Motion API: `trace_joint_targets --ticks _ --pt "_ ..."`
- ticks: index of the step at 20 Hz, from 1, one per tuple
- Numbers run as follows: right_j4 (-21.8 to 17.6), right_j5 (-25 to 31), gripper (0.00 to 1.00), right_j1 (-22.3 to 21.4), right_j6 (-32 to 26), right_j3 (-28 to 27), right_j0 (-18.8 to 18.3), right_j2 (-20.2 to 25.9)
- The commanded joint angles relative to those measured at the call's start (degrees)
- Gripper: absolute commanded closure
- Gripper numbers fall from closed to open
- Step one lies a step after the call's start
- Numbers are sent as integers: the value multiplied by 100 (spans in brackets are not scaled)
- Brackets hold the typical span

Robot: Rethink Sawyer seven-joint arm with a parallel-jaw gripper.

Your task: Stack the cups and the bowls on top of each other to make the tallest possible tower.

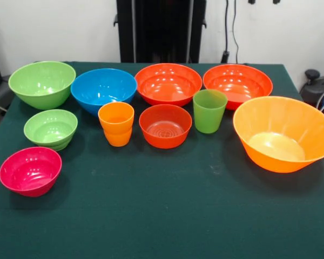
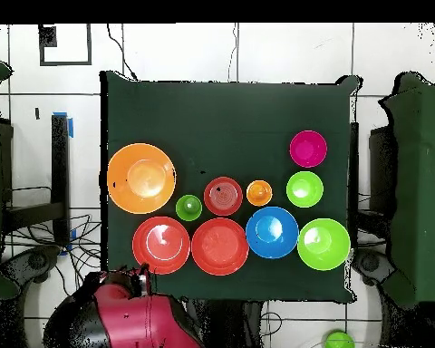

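Nothing stacked: all bowls and cups sit separately, upright, on the green table [image 1: 162,216]. Big orange bowl [image 1: 283,134] is alone at one end, pink bowl [image 1: 30,170] at the other. Orange cup [image 1: 116,124] and green cup [image 1: 209,110] flank the small red-orange bowl [image 1: 165,125]. Arm [image 2: 121,313] is drawn back at the table edge; gripper is open and empty.

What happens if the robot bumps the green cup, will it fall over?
Probably it would tip more easily than the bowls: the green cup stands upright, taller and narrower than the red-orange bowl beside it. It looks like thin, glossy plastic, so likely light and a bit slippery.
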Motion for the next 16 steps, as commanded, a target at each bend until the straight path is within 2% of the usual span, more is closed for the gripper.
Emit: trace_joint_targets --ticks 1,4,8,10,12,15,16 --pt "-294 -741 0 942 763 456 159 422" --pt "-251 -972 0 1547 753 71 224 427" --pt "-245 -1532 0 1931 763 -5 207 481" --pt "-309 -1686 0 2160 786 -83 393 253" --pt "-343 -2006 0 2411 782 -123 380 244" --pt "-546 -2109 0 2475 582 -63 120 308" --pt "-651 -2168 0 2319 588 198 -37 413"
